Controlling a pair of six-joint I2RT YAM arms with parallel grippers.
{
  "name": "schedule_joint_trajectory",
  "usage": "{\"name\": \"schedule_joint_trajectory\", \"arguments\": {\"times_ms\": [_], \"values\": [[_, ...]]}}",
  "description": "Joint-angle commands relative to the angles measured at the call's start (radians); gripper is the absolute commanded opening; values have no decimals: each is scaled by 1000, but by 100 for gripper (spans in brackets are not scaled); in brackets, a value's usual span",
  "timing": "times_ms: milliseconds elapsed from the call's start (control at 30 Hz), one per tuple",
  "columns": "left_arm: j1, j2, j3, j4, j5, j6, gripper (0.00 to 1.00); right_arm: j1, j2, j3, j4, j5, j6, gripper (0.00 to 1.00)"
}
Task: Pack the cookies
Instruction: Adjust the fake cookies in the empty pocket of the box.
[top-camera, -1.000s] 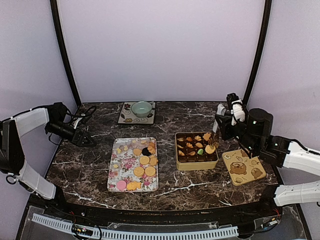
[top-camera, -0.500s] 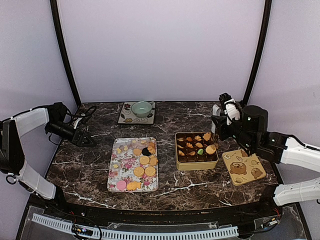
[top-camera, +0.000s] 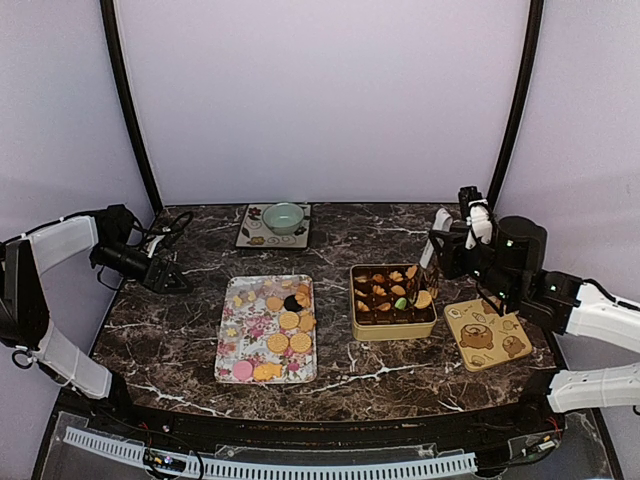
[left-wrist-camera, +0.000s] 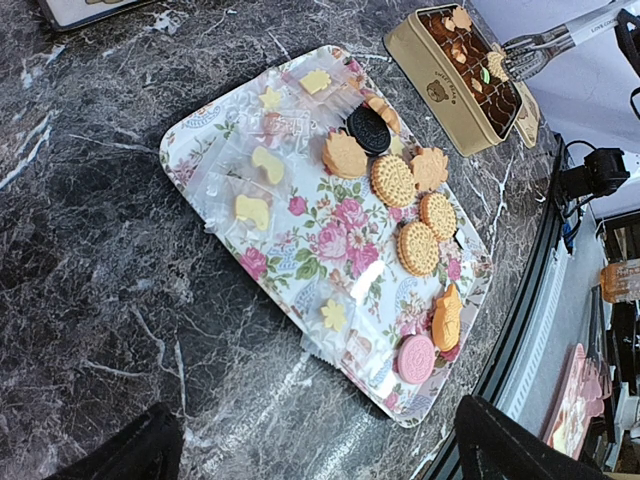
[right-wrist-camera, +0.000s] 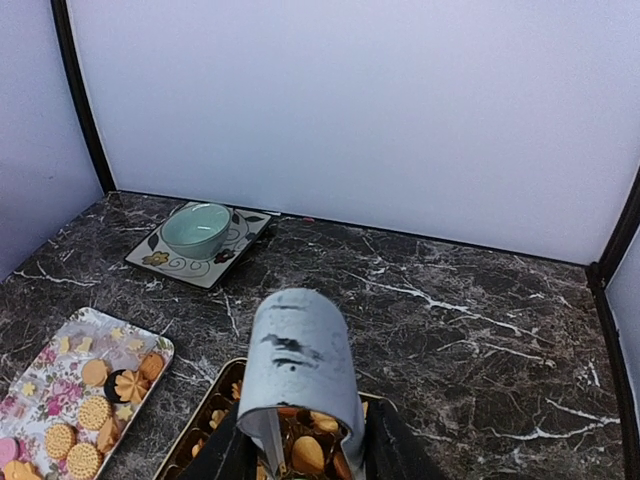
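Several cookies (top-camera: 288, 320), golden, pink and one dark, lie on a floral tray (top-camera: 232, 350); the left wrist view shows them too (left-wrist-camera: 393, 180). More cookies (top-camera: 398, 290) fill a gold tin (top-camera: 392, 326). My right gripper (top-camera: 443, 250) is shut on grey tongs (top-camera: 430, 268). The tong tips reach down into the tin's right side beside an orange cookie; I cannot tell whether they hold it. In the right wrist view the tongs (right-wrist-camera: 300, 360) hide most of my gripper (right-wrist-camera: 310, 455) above the tin (right-wrist-camera: 195, 425). My left gripper (top-camera: 178, 283) (left-wrist-camera: 315, 445) is open and empty, left of the tray.
The tin's lid (top-camera: 488, 335), with a bear pattern, lies right of the tin. A green bowl (top-camera: 284, 216) stands on a square plate (top-camera: 255, 238) at the back. Black frame posts stand at both back corners.
My right arm swung slightly left, then back right, with the tongs staying over the tin's right side. The left arm has not moved.
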Motion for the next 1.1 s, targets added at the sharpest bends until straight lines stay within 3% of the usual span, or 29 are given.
{"name": "schedule_joint_trajectory", "arguments": {"times_ms": [0, 567, 1067], "values": [[-2, -18, 7, -16, 19, 7, 98, -22, -11, -35, 70, 11, 74, 36], [-2, -10, 6, -15, 22, 7, 98, -27, -80, -35, 47, 91, 21, 33], [-2, -15, 5, -22, 18, 17, 98, -29, -48, -97, 90, 89, 111, 32]]}}
